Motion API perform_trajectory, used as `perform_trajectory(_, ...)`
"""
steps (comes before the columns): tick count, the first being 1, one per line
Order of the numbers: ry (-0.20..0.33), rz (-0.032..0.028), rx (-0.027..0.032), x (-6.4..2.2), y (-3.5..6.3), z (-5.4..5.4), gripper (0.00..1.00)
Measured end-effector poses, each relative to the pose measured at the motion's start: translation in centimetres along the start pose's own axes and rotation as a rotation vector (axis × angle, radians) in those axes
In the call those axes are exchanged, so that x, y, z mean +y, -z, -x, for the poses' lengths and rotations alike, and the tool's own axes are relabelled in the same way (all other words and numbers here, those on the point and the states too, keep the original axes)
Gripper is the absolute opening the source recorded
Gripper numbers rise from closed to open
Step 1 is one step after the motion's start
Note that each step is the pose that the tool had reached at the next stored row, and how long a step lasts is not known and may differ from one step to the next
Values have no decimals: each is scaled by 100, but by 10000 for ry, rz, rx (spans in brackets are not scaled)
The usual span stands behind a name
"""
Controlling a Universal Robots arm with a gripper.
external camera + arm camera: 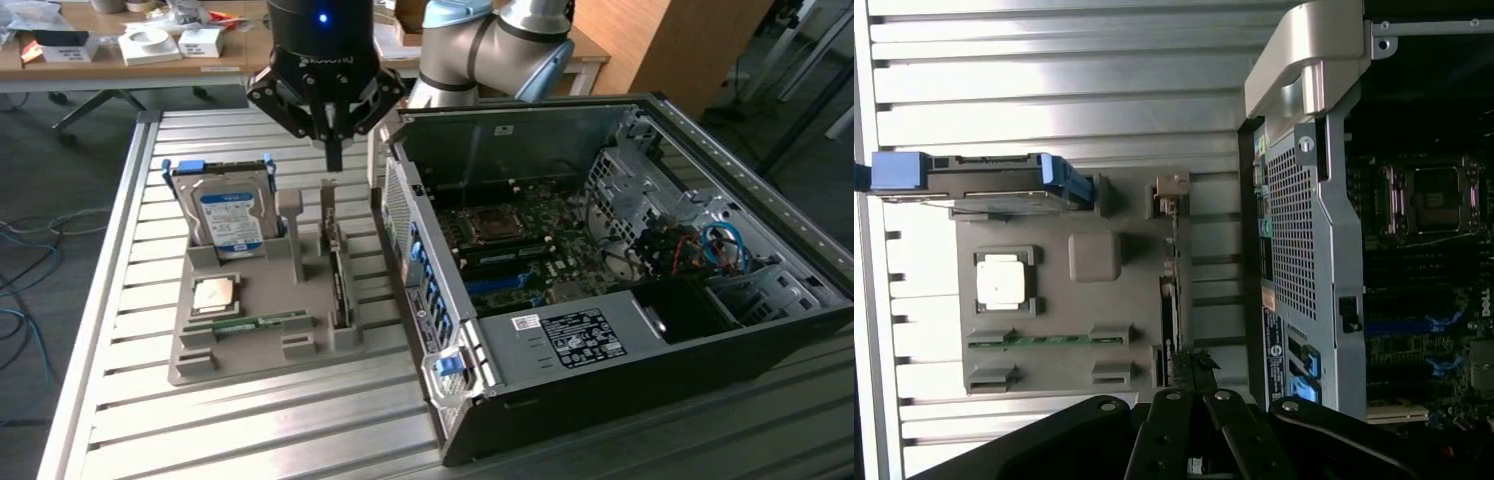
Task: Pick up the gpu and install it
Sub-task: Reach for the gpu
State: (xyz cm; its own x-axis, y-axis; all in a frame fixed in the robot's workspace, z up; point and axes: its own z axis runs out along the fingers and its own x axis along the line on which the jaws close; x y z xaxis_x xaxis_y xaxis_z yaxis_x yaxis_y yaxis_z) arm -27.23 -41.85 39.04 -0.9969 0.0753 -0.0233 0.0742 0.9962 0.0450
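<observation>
While the pincer hangs over the far end of the grey holder tray, we see its fingers drawn narrow, almost meeting at the tip, with nothing held between them. It is clear of everything below. The gpu stands on its long edge in a slot along the tray's side nearest the open computer case, propped between upright posts. From the wrist view we meet the gpu edge-on as a thin dark line with a small pale fitting at one end. The pincer is nearest to this card, roughly above its far end, not touching it. On the same tray sit a hard drive standing upright, a processor lying flat and a memory stick in its groove, all well to the exterior view's left of the card. The tray rests on the slatted metal counter, just beside the case, whose motherboard lies exposed. We judge the card light and stiff, yet fragile — small parts and a contact edge that should not be pinched. The upper edge is the only part standing free of the slot, so we would take hold across the board's thickness there, near the middle for balance, and keep it upright so it cannot twist.
</observation>
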Motion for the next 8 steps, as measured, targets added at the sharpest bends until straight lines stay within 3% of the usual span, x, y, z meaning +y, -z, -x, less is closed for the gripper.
perform_trajectory(8,0,0,0,-37,2,2,11)
